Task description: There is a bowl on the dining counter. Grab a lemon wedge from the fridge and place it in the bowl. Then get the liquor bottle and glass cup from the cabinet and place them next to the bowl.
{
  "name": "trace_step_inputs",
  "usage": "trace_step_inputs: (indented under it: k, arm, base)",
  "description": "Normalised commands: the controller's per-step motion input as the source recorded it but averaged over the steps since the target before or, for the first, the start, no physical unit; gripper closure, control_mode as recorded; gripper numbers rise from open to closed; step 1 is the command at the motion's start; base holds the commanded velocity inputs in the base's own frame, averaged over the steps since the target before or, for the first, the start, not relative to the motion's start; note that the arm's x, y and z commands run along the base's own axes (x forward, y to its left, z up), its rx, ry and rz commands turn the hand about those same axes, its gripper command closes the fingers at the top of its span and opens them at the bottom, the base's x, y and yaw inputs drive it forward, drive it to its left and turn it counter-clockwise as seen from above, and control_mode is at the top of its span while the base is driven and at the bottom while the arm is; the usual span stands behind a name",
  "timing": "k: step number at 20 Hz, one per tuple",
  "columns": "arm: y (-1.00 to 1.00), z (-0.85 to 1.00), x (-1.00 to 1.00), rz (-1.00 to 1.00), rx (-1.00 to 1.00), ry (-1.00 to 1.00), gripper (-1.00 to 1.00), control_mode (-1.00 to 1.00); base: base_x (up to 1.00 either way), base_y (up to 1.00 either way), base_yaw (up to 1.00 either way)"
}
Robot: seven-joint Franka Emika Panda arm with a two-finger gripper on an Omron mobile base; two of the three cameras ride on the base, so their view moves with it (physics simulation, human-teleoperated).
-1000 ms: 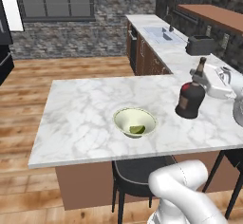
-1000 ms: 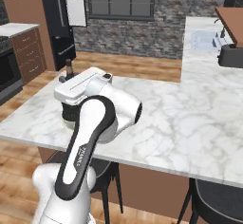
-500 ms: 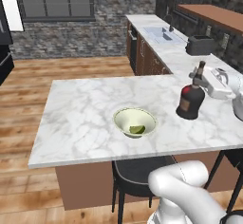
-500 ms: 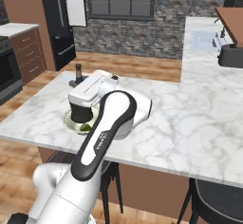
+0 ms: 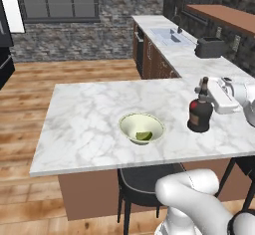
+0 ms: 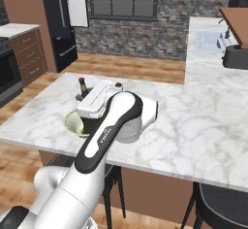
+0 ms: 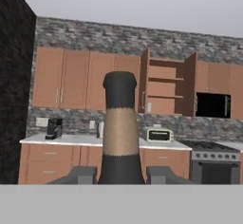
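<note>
gripper pinching liquor bottle at its neck, upright | bottle on dining counter, three o'clock of bowl | lemon wedge inside bowl | bottle looks ready to be let go

In the right base view the arm covers most of the bowl and the liquor bottle body. In the hand view the bottle's base is cut off below.

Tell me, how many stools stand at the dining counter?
2: one stool under the counter near the bowl, another stool further right. More may be hidden.
</note>
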Motion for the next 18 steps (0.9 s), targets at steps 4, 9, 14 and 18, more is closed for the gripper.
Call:
trace_step_inputs:
  k: [4,9,14,18]
  arm:
    - [-0.06,-0.33,0.01,0.0,-0.06,-0.11,1.0,-1.0]
    - [-0.16,-0.31,0.08,0.0,-0.01,-0.1,1.0,-1.0]
    - [-0.24,-0.18,0.28,0.0,0.0,0.0,1.0,-1.0]
    - [-0.17,-0.15,0.5,0.0,0.0,0.0,1.0,-1.0]
  base:
    - [0.0,0.0,0.0]
    - [0.0,0.0,0.0]
    - [0.0,0.0,0.0]
    - [0.0,0.0,0.0]
